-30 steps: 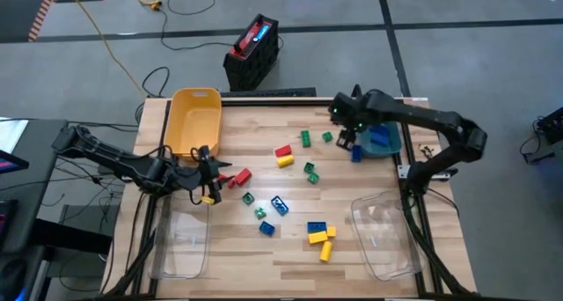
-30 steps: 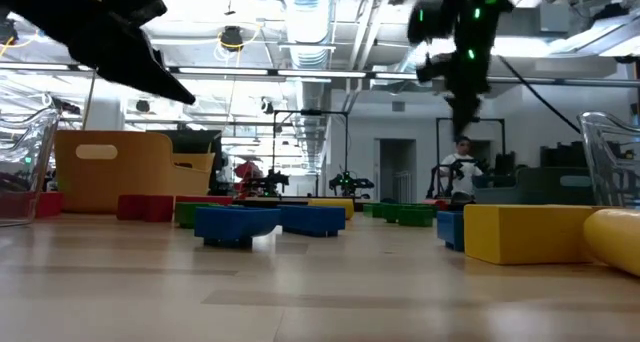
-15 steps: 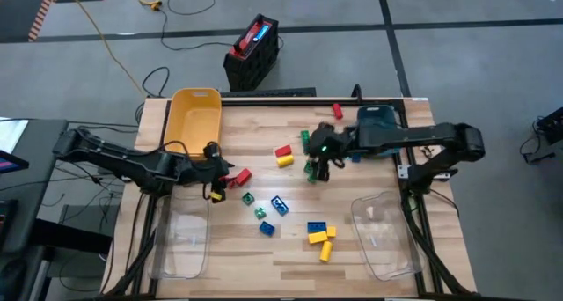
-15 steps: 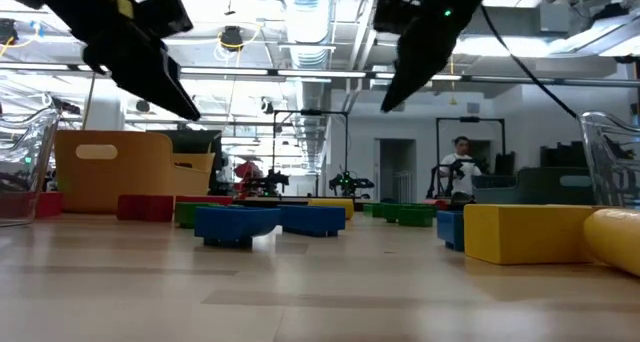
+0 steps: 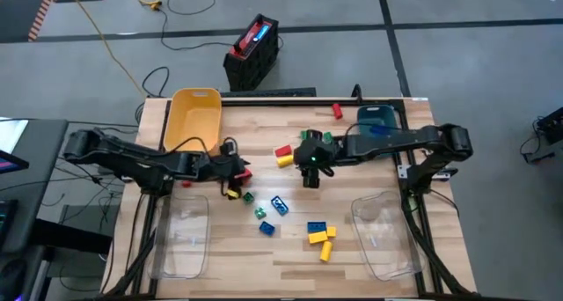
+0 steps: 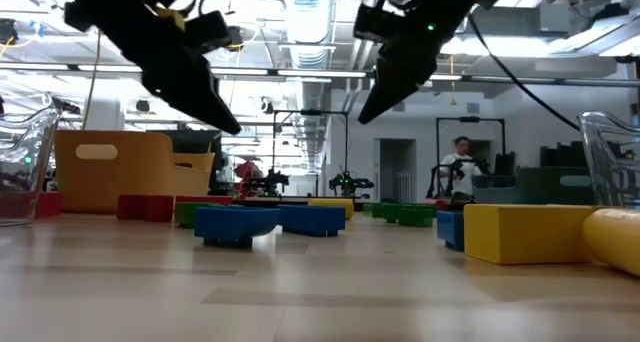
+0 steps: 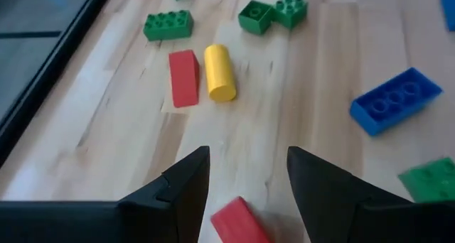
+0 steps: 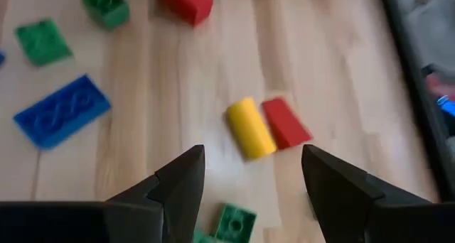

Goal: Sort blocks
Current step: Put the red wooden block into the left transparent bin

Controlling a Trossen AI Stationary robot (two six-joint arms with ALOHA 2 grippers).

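Left gripper: jaws wide, above a red block, near worktop centre
Right gripper: jaws wide, holding nothing

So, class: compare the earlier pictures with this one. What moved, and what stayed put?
The right gripper swung from the teal bin toward the table's middle, above a green block. The left gripper slid inward over a red block. Both are open and empty. The yellow bin and loose blocks stayed.

Pale wood-grain table (smooth, slight sheen), glossy plastic blocks, matt dark fingers
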